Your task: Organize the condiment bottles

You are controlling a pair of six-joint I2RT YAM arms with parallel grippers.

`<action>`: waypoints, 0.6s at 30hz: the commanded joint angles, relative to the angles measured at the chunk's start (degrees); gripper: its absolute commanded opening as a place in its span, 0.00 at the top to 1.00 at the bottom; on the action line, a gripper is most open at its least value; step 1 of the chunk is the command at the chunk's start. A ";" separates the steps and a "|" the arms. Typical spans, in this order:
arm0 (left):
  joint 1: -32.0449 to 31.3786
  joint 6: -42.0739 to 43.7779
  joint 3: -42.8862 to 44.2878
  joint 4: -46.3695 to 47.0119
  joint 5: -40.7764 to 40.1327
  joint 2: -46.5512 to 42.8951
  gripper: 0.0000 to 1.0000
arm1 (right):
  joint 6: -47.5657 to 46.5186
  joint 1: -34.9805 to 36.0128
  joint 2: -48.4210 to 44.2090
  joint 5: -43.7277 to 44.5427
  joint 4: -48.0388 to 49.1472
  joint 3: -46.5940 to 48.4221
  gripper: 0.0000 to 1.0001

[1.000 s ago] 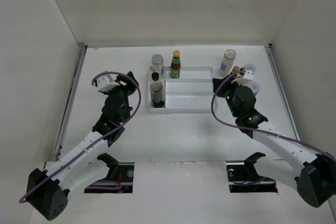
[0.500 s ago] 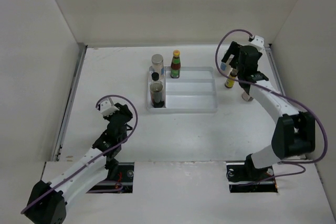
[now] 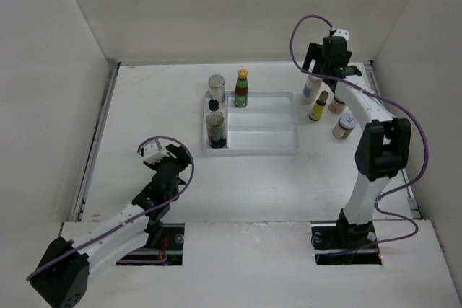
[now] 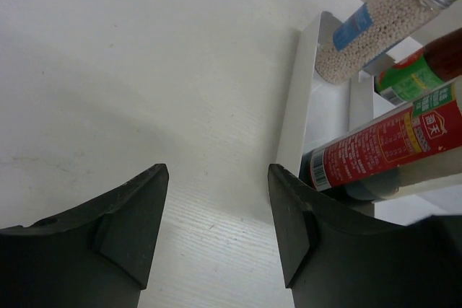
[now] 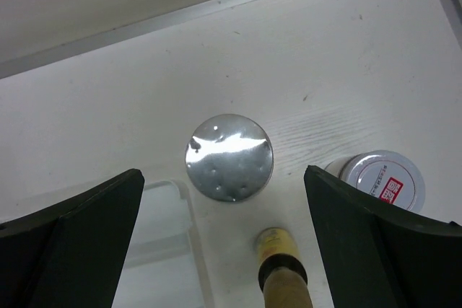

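Condiment bottles (image 3: 318, 106) stand in two lots around the white divided tray (image 3: 267, 142). Down its left side are a granule jar with a metal cap (image 3: 216, 86), a red sauce bottle with a yellow cap (image 3: 241, 89) and a dark bottle with a red label (image 4: 382, 142). Just off its right side, on the table (image 3: 144, 106), wait a silver-lidded jar with a blue label (image 3: 312, 86), a yellow bottle (image 5: 281, 254) and two white-lidded jars (image 3: 344, 125). The right gripper (image 5: 222, 178) was high over that right-hand group a second ago. It has since swung out past the tray's far right corner and now hangs directly above the silver lid, fingers spread wide and holding nothing. The left gripper (image 4: 216, 200) has drawn back from the tray's left wall to well short of its near left corner. Its fingers are parted too, and empty, and its camera looks along the wall at the bottles already placed. To my eye the left side of the tray is filling while its right side sits bare. The right arm seems to be lining up on the silver-lidded jar as its next pick. It would have to come down straight, since the yellow bottle stands close beside that jar.
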 commanded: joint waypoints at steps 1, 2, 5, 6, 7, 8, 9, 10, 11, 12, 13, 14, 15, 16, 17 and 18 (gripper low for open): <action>0.22 0.14 -0.57 4.75 -3.30 -1.03 0.43 | -2.44 -0.13 3.44 0.01 -6.09 6.27 0.00; 0.48 0.14 -0.75 5.10 -3.30 -1.11 0.43 | -2.79 -0.13 4.50 0.01 -6.79 7.33 0.00; 0.83 0.22 -0.84 5.54 -3.13 -1.03 0.42 | -3.14 -0.30 6.79 0.10 -7.77 8.92 0.00; 0.92 0.22 -0.84 5.72 -3.13 -0.85 0.42 | -2.88 -0.56 7.32 0.10 -7.68 9.01 0.00; 0.92 0.22 -0.84 5.89 -3.13 -0.50 0.42 | -2.53 -0.83 7.76 0.10 -7.51 9.01 0.00; 0.92 0.31 -0.75 6.15 -3.04 -0.24 0.41 | -2.35 -1.09 8.28 0.01 -7.24 9.10 0.00; 0.83 0.40 -0.75 6.42 -3.04 0.11 0.41 | -2.18 -1.18 8.81 0.01 -7.07 9.18 0.00; 0.83 0.49 -0.66 6.77 -3.04 0.38 0.41 | -2.09 -1.36 9.25 -0.08 -6.89 9.27 0.00; 0.75 0.66 -0.66 7.12 -3.04 0.73 0.41 | -2.09 -1.36 9.43 -0.25 -6.45 9.36 0.00; 0.66 0.75 -0.66 7.38 -3.04 0.99 0.41 | -2.09 -1.36 9.43 -0.43 -5.75 9.27 0.04; 0.48 0.84 -0.66 7.65 -3.04 1.26 0.40 | -2.09 -1.36 9.26 -0.69 -4.88 9.01 0.10; 0.31 1.01 -0.58 8.09 -3.04 1.61 0.40 | -2.17 -1.36 8.91 -1.04 -3.56 8.66 0.17; 0.13 1.28 -0.57 8.52 -3.04 1.96 0.40 | -2.26 -1.36 8.47 -1.13 -2.16 8.22 0.22; -0.04 1.63 -0.57 9.05 -3.04 2.31 0.39 | -2.26 -1.44 7.94 -1.31 -0.49 7.87 0.27; -0.31 1.98 -0.49 9.58 -3.04 2.75 0.39 | -2.26 -1.62 7.59 -1.65 1.44 7.34 0.33; -0.48 2.33 -0.49 10.19 -3.04 3.27 0.39 | -2.09 -1.88 7.24 -2.01 2.68 7.08 0.36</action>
